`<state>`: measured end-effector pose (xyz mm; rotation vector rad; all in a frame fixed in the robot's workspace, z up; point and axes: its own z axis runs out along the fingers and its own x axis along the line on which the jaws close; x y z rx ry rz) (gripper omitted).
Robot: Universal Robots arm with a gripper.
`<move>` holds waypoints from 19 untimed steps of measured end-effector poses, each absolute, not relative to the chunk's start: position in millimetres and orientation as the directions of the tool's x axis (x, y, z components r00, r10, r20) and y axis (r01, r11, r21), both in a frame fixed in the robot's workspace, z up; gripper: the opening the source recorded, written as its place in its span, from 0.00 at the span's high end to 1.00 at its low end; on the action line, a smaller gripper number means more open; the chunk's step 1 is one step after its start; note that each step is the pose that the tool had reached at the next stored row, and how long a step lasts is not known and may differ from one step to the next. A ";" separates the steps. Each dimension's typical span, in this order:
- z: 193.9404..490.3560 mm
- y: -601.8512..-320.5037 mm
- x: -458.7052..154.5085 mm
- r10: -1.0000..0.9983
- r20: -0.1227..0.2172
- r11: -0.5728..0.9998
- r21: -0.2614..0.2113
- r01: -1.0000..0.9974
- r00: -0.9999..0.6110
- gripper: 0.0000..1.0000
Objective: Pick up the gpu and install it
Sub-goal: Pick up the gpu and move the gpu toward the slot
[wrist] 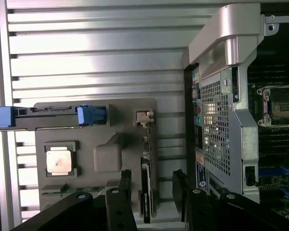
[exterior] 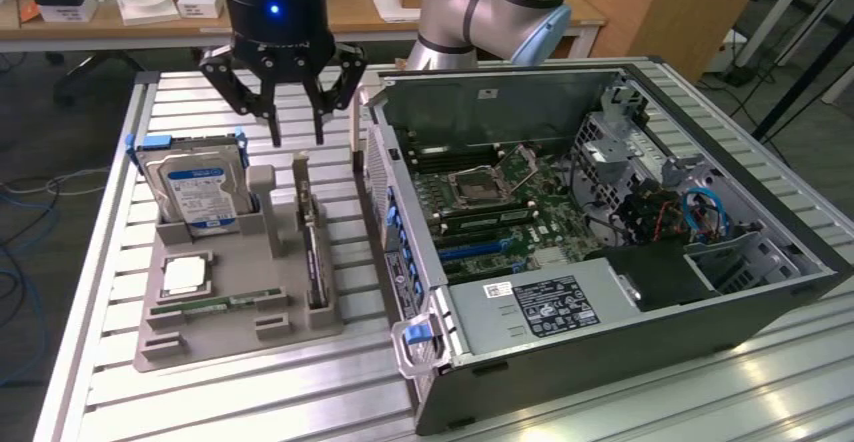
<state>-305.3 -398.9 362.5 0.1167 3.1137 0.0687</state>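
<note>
A slatted silver aluminium worktop [exterior: 200, 402] carries everything. Its largest load is a black desktop computer case [exterior: 641, 362], lying on its side with the panel off and the green motherboard facing up. It fills the exterior view from 12 round to 5 o'clock. Behind it, at 12 o'clock, rises the grey-and-blue robot arm [exterior: 481, 12].

Just beside the case, at its 9 o'clock, sits a grey moulded parts tray [exterior: 220, 342]. The black gripper [exterior: 296, 127] hangs above the tray's far end, its fingers spread wide and holding nothing.

In the tray, a boxy silver hard drive with a blue-white label [exterior: 200, 187] stands upright at 10 o'clock. The gpu [exterior: 315, 262], a thin dark circuit card with a narrow silver bracket at its far end, stands on edge in the slot nearest the case. In the wrist view the fingers sit either side of its line, above it and apart from it.

A square silver processor chip [exterior: 184, 274] and a small narrow green memory stick [exterior: 214, 305] lie at 8 o'clock.

This looks like the pick-up step, with no grasp made. Gripping so thin a card calls for fingers centred over its top edge. The case wall crowds it at 3 o'clock, and a grey upright post [exterior: 274, 212] crowds it at 9.
</note>
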 end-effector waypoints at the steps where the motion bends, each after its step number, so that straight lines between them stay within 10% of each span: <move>1: 362.1 -399.1 -305.4 0.075 -0.023 0.996 0.045 0.074 -0.997 0.53; 19: 355.9 -402.9 -305.8 0.075 -0.023 0.996 0.044 0.074 -0.997 0.53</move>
